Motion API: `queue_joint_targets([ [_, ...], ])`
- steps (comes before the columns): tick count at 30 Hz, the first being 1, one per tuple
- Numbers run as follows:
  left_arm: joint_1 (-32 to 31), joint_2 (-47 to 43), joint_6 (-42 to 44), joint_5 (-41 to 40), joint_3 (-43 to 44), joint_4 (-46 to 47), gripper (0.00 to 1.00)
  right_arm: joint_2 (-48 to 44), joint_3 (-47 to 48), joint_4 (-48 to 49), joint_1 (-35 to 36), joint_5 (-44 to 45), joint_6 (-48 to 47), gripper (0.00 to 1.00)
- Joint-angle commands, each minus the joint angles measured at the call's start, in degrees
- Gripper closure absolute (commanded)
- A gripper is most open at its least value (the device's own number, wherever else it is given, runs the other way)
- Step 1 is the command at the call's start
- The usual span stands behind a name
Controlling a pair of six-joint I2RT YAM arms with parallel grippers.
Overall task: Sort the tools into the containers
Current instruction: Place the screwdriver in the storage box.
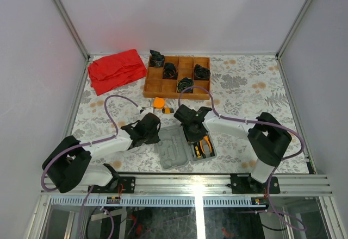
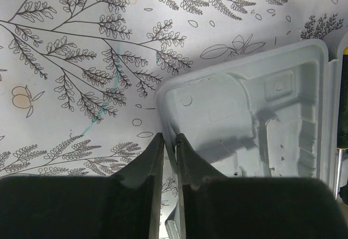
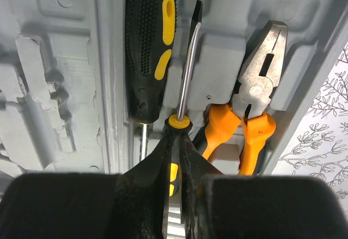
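Right end effector (image 3: 176, 136) pinches a slim black-and-yellow screwdriver (image 3: 188, 70) over the open grey plastic case (image 3: 60, 76), beside orange-handled pliers (image 3: 258, 70); left end effector (image 2: 169, 138) is closed on its rim. Placing step: next, seat and release.

Left arm (image 1: 109, 144) extended, jaws closed, right arm (image 1: 228, 124) reaching inward, jaws pinched together

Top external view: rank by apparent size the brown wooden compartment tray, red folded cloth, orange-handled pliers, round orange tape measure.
Largest, too alike to rank: brown wooden tray, red cloth.
Then orange-handled pliers.
Smallest: round orange tape measure.
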Motion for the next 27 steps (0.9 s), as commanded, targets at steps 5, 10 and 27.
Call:
queue_joint_targets([
  [5, -1.49, 1.62, 0.60, 4.63, 0.80, 5.52, 1.00, 21.10, -8.19, 18.13, 2.16, -12.19, 3.32, 1.00],
  [10, -1.45, 1.71, 0.43, 4.44, 0.78, 5.24, 1.00, 19.69, -8.62, 19.15, 2.62, -11.07, 3.73, 1.00],
  [27, -0.29, 0.57, 1.48, 0.28, 2.80, -0.40, 1.00, -26.56, -11.44, 17.19, 2.56, 9.94, 0.25, 0.65],
])
